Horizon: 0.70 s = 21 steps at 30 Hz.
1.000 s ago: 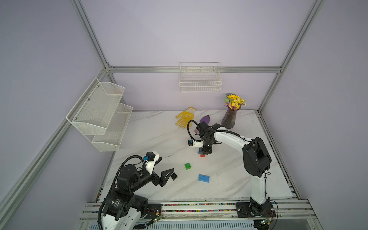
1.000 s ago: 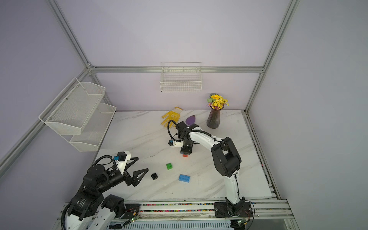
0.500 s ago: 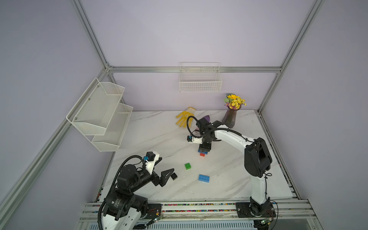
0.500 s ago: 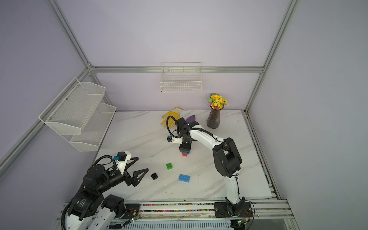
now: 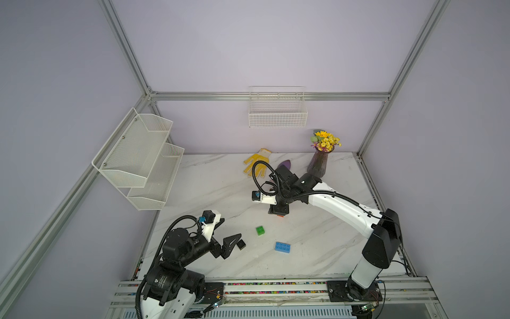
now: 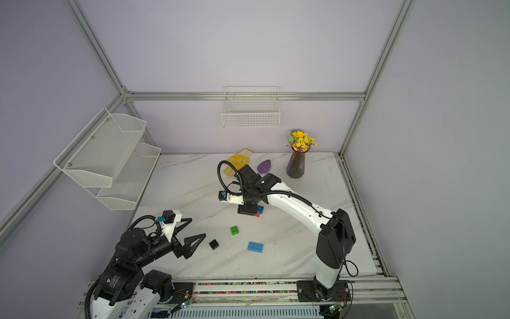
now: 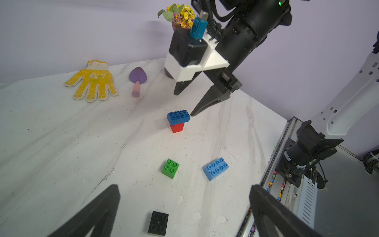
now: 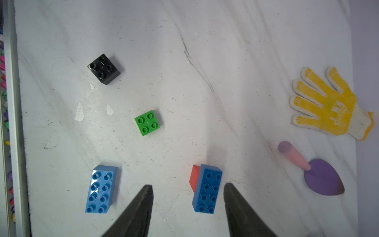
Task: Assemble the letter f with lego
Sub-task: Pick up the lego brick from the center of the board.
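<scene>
A dark blue brick [image 7: 178, 117] sits stacked on the red brick [image 7: 176, 128] mid-table, overhanging it to one side. My right gripper [image 8: 188, 185] is well above this stack, open, and the blue brick [image 8: 207, 188] shows between its fingers, close to one of them. In a top view the gripper [image 6: 249, 211] covers most of the stack. The green brick [image 7: 170, 168], a lighter blue brick [image 7: 215, 168] and the black brick [image 7: 158, 223] lie loose nearer the front. My left gripper [image 7: 184, 187] is wide open and empty, high above the table.
A yellow glove [image 8: 328, 104] and a purple trowel [image 8: 320, 174] lie behind the stack. A vase of flowers [image 5: 320, 163] stands at the back right. A wire basket [image 5: 277, 116] and a two-tier shelf [image 5: 138, 160] hang on the walls. A rail [image 5: 276, 287] runs along the front edge.
My right gripper's jaws have spread apart off the dark blue brick, which stays on the red one, and the gripper has lifted well up. The left arm has not moved.
</scene>
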Motion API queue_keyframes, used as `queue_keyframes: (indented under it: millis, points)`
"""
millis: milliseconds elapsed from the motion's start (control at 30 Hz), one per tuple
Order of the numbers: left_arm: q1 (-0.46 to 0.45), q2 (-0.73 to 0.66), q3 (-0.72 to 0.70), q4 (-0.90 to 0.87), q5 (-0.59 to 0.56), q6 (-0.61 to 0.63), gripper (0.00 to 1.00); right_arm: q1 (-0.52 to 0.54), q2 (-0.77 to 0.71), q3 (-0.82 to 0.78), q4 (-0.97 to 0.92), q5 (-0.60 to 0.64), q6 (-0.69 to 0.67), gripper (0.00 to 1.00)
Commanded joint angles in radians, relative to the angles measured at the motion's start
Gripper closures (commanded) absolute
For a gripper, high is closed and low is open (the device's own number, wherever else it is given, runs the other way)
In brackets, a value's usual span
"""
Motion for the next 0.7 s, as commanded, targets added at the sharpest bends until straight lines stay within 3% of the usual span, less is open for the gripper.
queue_keyframes:
  millis: [0,367,667]
  points:
    - [-0.008,-0.016,0.001,0.015,0.008,0.003,0.00,0.026,0.058,-0.028,0.064,-0.050,-0.023,0.41]
    - [-0.009,-0.027,0.000,0.012,-0.002,0.002,0.00,0.089,0.240,0.000,0.064,-0.033,-0.080,0.42]
    - [-0.012,-0.020,0.001,0.012,-0.004,0.002,0.00,0.113,0.269,0.008,0.033,-0.030,-0.105,0.42]
